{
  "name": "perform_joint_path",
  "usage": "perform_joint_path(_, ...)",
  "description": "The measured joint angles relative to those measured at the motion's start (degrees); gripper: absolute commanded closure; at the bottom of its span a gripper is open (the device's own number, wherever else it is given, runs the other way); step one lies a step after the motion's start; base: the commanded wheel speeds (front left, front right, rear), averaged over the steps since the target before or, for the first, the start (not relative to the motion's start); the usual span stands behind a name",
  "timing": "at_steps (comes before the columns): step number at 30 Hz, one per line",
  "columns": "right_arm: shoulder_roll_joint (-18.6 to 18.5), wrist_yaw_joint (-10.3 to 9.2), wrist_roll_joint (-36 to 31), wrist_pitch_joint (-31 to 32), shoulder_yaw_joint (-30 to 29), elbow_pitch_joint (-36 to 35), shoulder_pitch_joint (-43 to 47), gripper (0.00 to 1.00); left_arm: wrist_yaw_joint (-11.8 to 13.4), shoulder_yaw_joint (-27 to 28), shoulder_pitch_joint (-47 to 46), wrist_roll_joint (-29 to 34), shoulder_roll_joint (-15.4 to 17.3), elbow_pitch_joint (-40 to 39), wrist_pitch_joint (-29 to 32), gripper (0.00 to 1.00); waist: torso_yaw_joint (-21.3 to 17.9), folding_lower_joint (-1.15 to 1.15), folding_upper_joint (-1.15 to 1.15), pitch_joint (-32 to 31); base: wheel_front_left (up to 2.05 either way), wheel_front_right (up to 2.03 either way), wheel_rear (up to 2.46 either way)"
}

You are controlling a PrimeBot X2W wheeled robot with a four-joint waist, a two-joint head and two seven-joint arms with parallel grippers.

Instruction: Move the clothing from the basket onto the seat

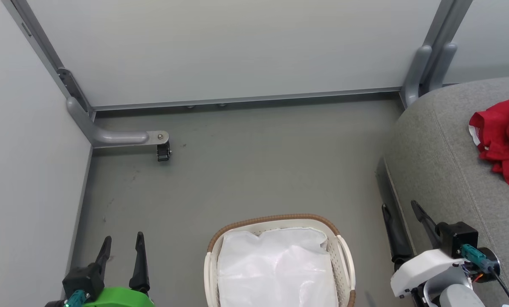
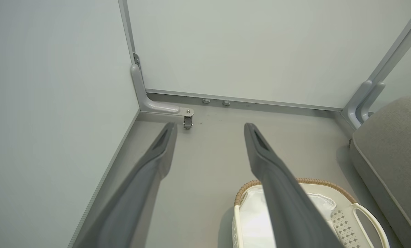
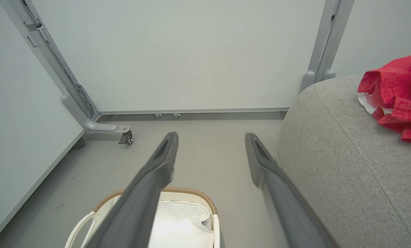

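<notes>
Crumpled red clothing on woven grey seat (rounded), perforated basket

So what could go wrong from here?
The right gripper hangs open close beside the seat, so a swing could bump it. The white liner in the basket might get grabbed by mistake, though it is not clothing. The red shirt lies bunched on the seat and might slip if nudged.

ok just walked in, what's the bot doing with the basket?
Nothing is being held right now. The left gripper and right gripper are both open, hovering either side of the basket on the floor. The basket holds its white liner. The red jersey lies on the grey seat, so the move looks done.
</notes>
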Motion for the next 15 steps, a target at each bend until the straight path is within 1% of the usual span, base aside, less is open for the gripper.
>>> perform_joint_path(3, 0.0, 0.0, 0.0, 0.0, -0.3, 1.0, 0.8, 0.0, 0.0, -0.1, 0.6, -1.1, 0.0, 0.2, 0.0, 0.0, 0.4, 0.0, 0.0, -1.0, 0.0, 0.0, 0.0)
perform_joint_path(4, 0.1, 0.0, 0.0, 0.0, -0.6, 1.3, 1.0, 1.0, 0.0, -0.1, 0.6, -1.2, -0.1, 0.2, 0.0, 1.0, 0.6, 0.0, 0.0, -1.2, 0.0, 0.0, 0.0)
perform_joint_path(9, 0.7, 0.0, 0.2, 0.2, -0.6, 3.5, 2.1, 1.0, 0.0, -0.1, 0.7, -1.4, -0.3, 2.3, 0.1, 1.0, 0.7, 0.0, 0.0, -1.3, 0.0, 0.0, 0.0)
perform_joint_path(15, 0.7, 0.0, 6.3, 2.2, -1.3, 3.4, 2.1, 1.0, 0.0, 0.4, 0.7, -7.2, -0.4, 2.0, 2.0, 1.0, 0.7, 0.0, 0.0, -1.4, 0.0, 0.0, 0.0)
